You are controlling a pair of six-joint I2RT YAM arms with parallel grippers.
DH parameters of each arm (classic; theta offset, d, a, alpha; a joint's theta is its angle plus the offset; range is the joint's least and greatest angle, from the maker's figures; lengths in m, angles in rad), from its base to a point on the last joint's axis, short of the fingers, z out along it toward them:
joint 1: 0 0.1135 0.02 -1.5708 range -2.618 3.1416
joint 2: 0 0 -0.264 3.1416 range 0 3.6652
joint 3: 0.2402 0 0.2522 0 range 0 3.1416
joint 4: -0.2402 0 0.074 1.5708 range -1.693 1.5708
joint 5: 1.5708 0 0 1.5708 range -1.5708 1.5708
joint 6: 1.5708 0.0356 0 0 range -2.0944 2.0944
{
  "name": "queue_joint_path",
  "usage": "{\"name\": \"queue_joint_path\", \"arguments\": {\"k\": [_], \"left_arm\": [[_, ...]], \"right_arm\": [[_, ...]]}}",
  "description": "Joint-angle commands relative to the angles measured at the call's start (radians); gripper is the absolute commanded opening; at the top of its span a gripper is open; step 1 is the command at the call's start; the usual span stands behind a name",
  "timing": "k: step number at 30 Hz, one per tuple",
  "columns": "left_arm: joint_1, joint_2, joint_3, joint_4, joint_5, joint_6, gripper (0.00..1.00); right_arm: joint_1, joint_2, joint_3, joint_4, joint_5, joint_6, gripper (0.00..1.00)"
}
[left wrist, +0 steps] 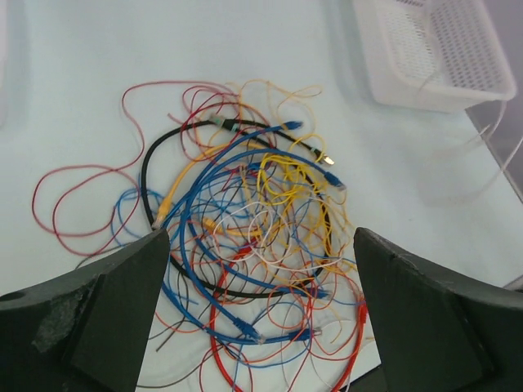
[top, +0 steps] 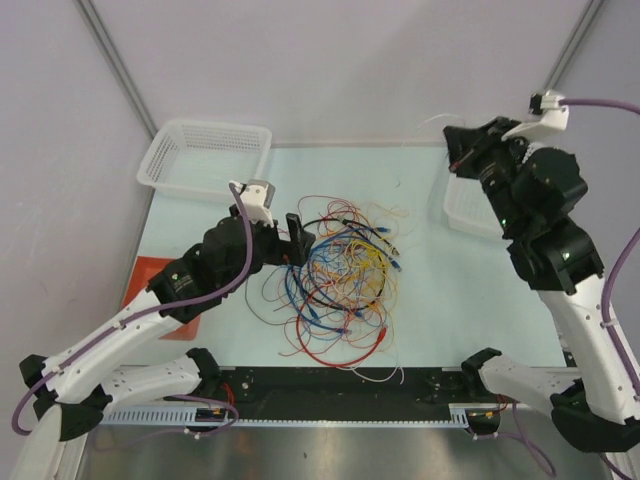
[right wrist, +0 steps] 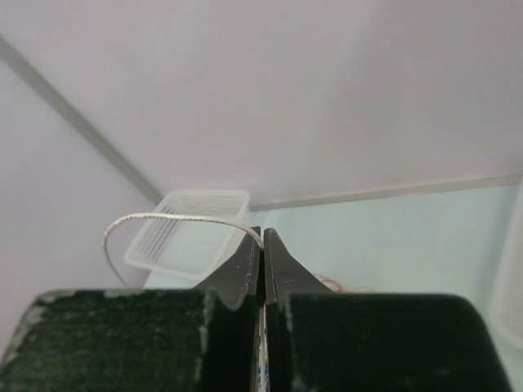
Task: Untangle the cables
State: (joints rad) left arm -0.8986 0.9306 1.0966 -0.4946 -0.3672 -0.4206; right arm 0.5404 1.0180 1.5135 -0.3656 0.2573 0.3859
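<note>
The cables point(top: 340, 280) lie in one tangled heap of thin red, blue, yellow, orange, black and white wires at the middle of the table. In the left wrist view the cables point(left wrist: 253, 220) lie below and between the fingers. My left gripper point(top: 292, 240) is open and empty at the heap's left edge, and it shows in the left wrist view point(left wrist: 261, 245). My right gripper point(top: 455, 150) is raised at the back right, over a white basket point(top: 465, 212). In its own view the right gripper point(right wrist: 261, 238) is shut on a thin white wire point(right wrist: 163, 217) that arcs away to the left.
A white mesh basket point(top: 205, 155) stands at the back left; it also shows in the right wrist view point(right wrist: 188, 233). The right basket appears in the left wrist view point(left wrist: 433, 57). A red flat thing point(top: 150, 275) lies at the left edge. A black rail point(top: 340, 385) runs along the front edge.
</note>
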Motion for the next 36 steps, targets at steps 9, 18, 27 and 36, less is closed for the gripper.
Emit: {"name": "queue_joint_path", "arguments": {"k": [9,18,27,36], "left_arm": [[0.012,-0.084,-0.19,0.099,0.014,-0.179,1.0],[0.012,-0.067,-0.294,0.152,0.068,-0.233,1.0],[0.012,-0.024,-0.432,0.258,0.149,-0.326,1.0],[0.012,0.019,-0.423,0.251,0.139,-0.322,1.0]], "right_arm": [[-0.397,0.269,0.274,0.063,0.106,0.077,0.0],[-0.589,0.39,0.217,0.155,0.217,0.234,0.0],[-0.663,0.551,0.27,0.174,0.224,0.255,0.0],[-0.671,0.652,0.198,0.107,0.186,0.225,0.54]]}}
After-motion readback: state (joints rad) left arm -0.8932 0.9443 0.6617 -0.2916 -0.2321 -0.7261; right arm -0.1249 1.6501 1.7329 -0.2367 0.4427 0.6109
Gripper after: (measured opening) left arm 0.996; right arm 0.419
